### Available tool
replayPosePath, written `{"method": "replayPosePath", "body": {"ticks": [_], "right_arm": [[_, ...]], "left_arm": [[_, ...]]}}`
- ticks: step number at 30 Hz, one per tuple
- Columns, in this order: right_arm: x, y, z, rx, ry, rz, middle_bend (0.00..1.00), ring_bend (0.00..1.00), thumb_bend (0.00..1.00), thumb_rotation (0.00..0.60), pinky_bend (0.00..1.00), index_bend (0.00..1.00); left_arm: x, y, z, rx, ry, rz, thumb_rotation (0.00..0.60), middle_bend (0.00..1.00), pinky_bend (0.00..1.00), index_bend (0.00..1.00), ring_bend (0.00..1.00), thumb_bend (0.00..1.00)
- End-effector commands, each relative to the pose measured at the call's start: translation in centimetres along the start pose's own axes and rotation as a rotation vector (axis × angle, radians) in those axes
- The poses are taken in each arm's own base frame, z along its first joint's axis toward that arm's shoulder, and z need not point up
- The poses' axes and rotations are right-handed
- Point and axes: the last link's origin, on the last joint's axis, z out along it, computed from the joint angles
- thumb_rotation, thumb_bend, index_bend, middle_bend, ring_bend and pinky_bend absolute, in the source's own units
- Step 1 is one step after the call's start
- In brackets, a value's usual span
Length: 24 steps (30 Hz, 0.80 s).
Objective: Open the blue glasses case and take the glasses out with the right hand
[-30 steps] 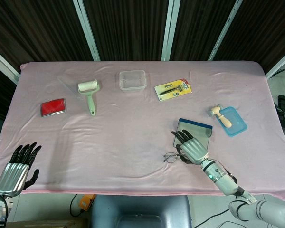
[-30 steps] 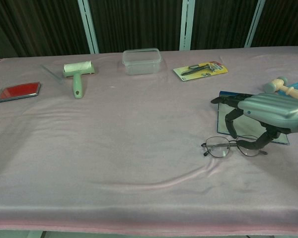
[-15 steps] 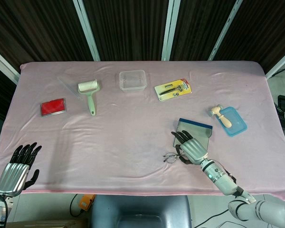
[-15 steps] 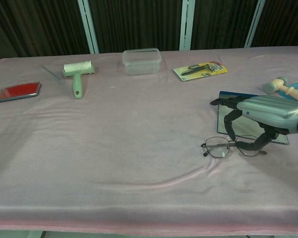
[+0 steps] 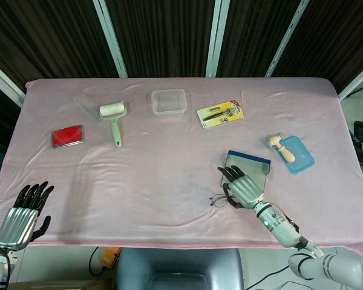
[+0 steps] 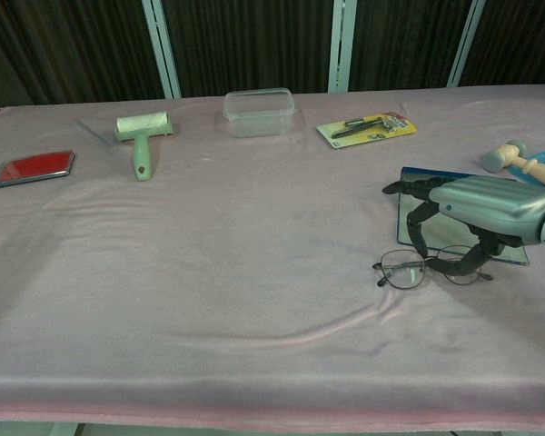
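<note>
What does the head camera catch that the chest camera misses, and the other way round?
Only the head view shows the left hand, held off the table's near left corner with fingers spread and nothing in them, and the whole light blue tray under the wooden mallet.

Only the chest view shows, from the side, the right hand arched over the glasses, fingers curled down at the frame.

Both show the open blue glasses case, lint roller, clear container, red case and packaged razor.
</note>
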Motion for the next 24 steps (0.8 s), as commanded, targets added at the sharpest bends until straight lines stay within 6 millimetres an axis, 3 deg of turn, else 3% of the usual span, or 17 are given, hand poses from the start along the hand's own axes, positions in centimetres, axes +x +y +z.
{"method": "replayPosePath", "body": {"ticks": [1, 24], "right_arm": [[-0.04, 0.03, -0.02, -0.001, -0.002, 0.0, 0.03, 0.0, 0.51, 0.6, 0.0, 0.67], [0.01, -0.11, 0.13, 0.003, 0.011, 0.013, 0.06, 0.0, 0.56, 0.6, 0.0, 0.71]], "left_arm": [[-0.01, 0.01, -0.02, -0.001, -0.001, 0.0, 0.6, 0.0, 0.04, 0.0, 0.0, 0.44], [-0.11, 0.07, 0.0, -0.006, -0.003, 0.003, 0.6, 0.0, 0.04, 0.0, 0.0, 0.44]]}}
